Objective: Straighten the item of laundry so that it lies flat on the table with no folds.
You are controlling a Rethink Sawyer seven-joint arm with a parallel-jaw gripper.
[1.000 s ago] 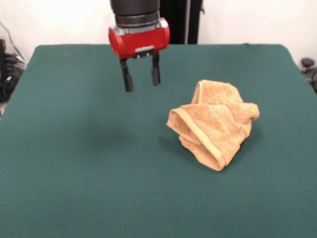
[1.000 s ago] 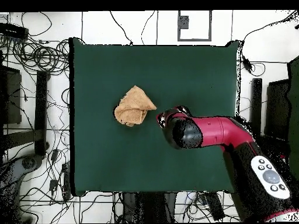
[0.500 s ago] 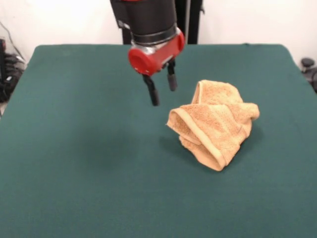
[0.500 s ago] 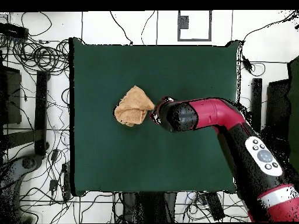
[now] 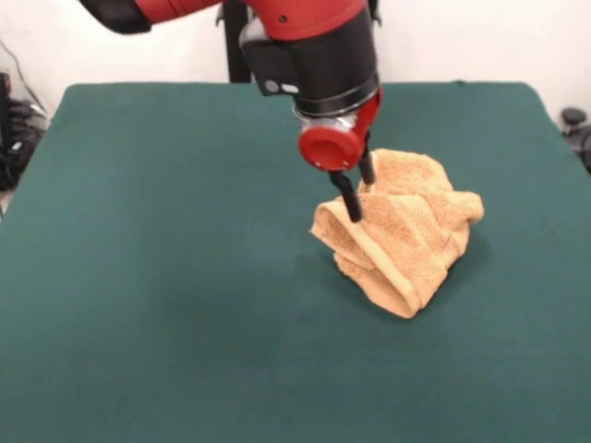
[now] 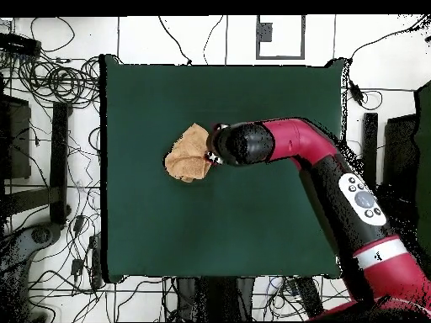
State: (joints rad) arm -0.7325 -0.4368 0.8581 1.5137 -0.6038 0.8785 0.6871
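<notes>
The tan-orange towel [image 5: 406, 231] lies crumpled in a folded heap on the dark green table [image 5: 157, 277], right of centre in the front view. It also shows in the overhead view [image 6: 185, 156], left of centre. My gripper [image 5: 358, 192] is tilted and open, its two black fingers [image 5: 352, 205] in the air above the towel's upper left edge. In the overhead view the gripper [image 6: 210, 156] sits at the towel's right edge. The white label is hidden.
The red and black arm [image 6: 311, 164] reaches across the table from the lower right in the overhead view. Cables and stands lie on the floor around the table [image 6: 252, 227].
The gripper has moved from open table toward the towel, tilting, until its fingers are above the towel's edge. The towel has not moved.
</notes>
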